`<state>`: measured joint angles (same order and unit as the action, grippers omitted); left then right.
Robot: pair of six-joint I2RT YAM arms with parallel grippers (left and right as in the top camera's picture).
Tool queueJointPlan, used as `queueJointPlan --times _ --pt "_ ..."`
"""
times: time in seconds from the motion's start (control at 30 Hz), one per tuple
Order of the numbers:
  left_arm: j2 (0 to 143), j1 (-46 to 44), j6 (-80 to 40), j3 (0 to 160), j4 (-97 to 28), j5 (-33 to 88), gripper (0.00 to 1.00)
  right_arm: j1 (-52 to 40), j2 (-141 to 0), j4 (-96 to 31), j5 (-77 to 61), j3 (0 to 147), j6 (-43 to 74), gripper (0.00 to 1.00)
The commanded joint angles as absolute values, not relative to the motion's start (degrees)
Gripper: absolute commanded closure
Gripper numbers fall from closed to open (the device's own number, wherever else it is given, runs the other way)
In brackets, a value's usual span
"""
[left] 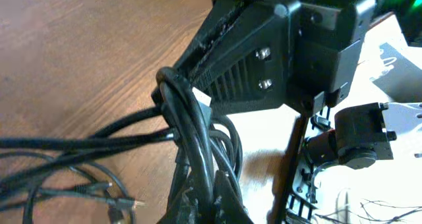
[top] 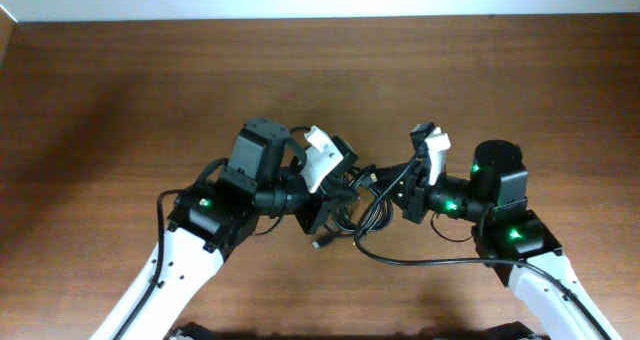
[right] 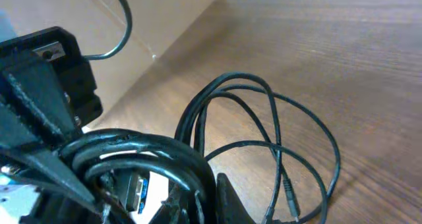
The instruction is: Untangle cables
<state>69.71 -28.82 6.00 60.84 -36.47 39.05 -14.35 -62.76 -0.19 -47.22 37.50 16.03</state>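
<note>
Logged cables (top: 365,208) as one tight black bundle at centre of the overhead frame, strung between left gripper (top: 335,185) and right gripper (top: 405,185). Judged left gripper closed on the bundle, with strands running straight down into its fingers at bottom centre of the left wrist view. Judged right gripper likewise pinched shut, with several strands wrapped over its tip at centre of that same view.

Found slack loops (right: 264,132) hanging above table (top: 120,90), centre right of the right wrist view. Also found a small plug end (top: 320,242) just below the bundle overhead.

Risks, by judgement only:
- Could cinch the knot harder by pulling straight apart with both grips locked.
- Could snag a wrapped strand on the right gripper's tip and drag the whole bundle on release.
- Could strain the blue-tongued USB plug (right: 135,188), wedged in the bundle at lower left of the right wrist view.
- Could knock fingers together, given so little room between them.

Around:
- Noted arm wire (top: 160,212) looping beside the left arm.
- Noted black lead (top: 420,262) curving toward the right arm at lower centre. Cannot tell whether cable or arm wiring.
- In the way: each gripper body hiding much of the knot from the opposite wrist view.
</note>
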Motion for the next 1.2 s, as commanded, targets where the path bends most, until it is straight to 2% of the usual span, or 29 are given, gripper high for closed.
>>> queueJointPlan --times 0.0,0.07,0.1,0.13,0.17,0.2,0.3,0.37,0.43,0.5,0.53,0.63,0.77,0.83,0.87,0.9,0.93,0.97,1.03,1.07,1.1,1.13,1.17 --pt "68.9 -29.6 6.1 61.2 -42.5 46.8 1.00 -12.0 -62.6 0.9 -23.4 37.8 17.3 0.94" --pt "68.9 -29.6 6.1 61.2 -45.4 46.8 1.00 -12.0 -62.6 0.9 -17.7 37.8 17.3 0.94" --pt "68.9 -29.6 6.1 61.2 -45.9 46.7 1.00 -11.9 -62.6 0.9 -16.6 37.8 17.3 0.90" --pt "68.9 -29.6 6.1 61.2 -46.0 46.7 1.00 -12.0 -62.6 0.9 -16.2 37.8 17.3 0.81" --pt "68.9 -29.6 6.1 61.2 -46.0 46.7 1.00 -12.0 -62.6 0.9 -16.2 37.8 17.3 0.79" --pt "68.9 -29.6 6.1 61.2 -46.0 46.7 1.00 -11.9 -62.6 0.9 -15.4 37.8 16.7 0.66" --pt "68.9 -29.6 6.1 61.2 -46.0 46.6 1.00 -11.9 -62.6 0.6 -14.6 37.8 16.7 0.64" --pt "68.9 -29.6 6.0 61.2 -45.9 40.7 1.00 -11.9 -62.6 -0.5 -17.6 37.8 16.7 0.63" --pt "68.9 -29.5 -1.7 61.2 -44.0 30.1 1.00 -11.9 -62.6 -0.6 -25.7 37.8 16.7 0.48" --pt "68.9 -29.5 -6.8 61.2 -40.4 24.7 1.00 -11.9 -62.6 -0.6 -33.8 37.8 16.8 0.16" --pt "68.9 -29.6 -7.3 61.2 -38.2 24.1 1.00 -11.9 -62.6 -0.6 -40.1 37.8 17.0 0.05" --pt "68.9 -29.6 -7.3 61.2 -29.7 24.1 1.00 -11.9 -62.6 -0.6 -52.7 37.8 17.0 0.03" --pt "68.9 -29.6 -8.4 61.2 -21.6 24.2 1.00 -11.9 -62.6 -0.6 -55.8 37.8 18.7 0.02" --pt "68.8 -29.6 -9.1 61.2 -19.6 24.9 1.00 -11.9 -62.6 -0.6 -55.7 37.8 18.9 0.05" --pt "68.5 -29.6 -9.4 61.2 -18.7 26.2 1.00 -11.9 -62.6 -0.6 -55.7 37.8 18.9 0.39" --pt "68.2 -29.5 -9.4 61.2 -18.7 26.1 1.00 -11.9 -62.6 -0.6 -55.7 37.8 18.9 0.82" --pt "67.8 -29.5 -9.4 61.2 -18.6 26.1 1.00 -11.9 -62.6 -0.6 -55.8 37.8 18.9 0.92" --pt "67.0 -29.5 -9.4 61.2 -18.3 26.1 1.00 -11.9 -62.6 -0.6 -55.8 37.8 18.9 0.96" --pt "64.7 -29.2 -9.4 61.2 -18.0 25.2 1.00 -11.9 -62.6 -0.1 -56.5 37.8 18.9 0.96" --pt "63.6 -28.3 -9.4 61.2 -18.1 25.2 0.95 -11.9 -62.6 0.7 -57.5 37.8 18.9 0.96" --pt "62.5 -27.3 -9.4 61.2 -18.2 25.2 0.81 -11.9 -62.6 1.9 -59.0 37.8 18.9 0.96" --pt "61.5 -26.4 -9.4 61.2 -18.6 25.2 0.74 -11.9 -62.6 3.5 -59.8 37.8 18.9 0.96" --pt "60.3 -25.4 -9.4 61.2 -19.0 25.2 0.60 -11.9 -62.6 4.4 -59.8 37.8 18.1 0.96"
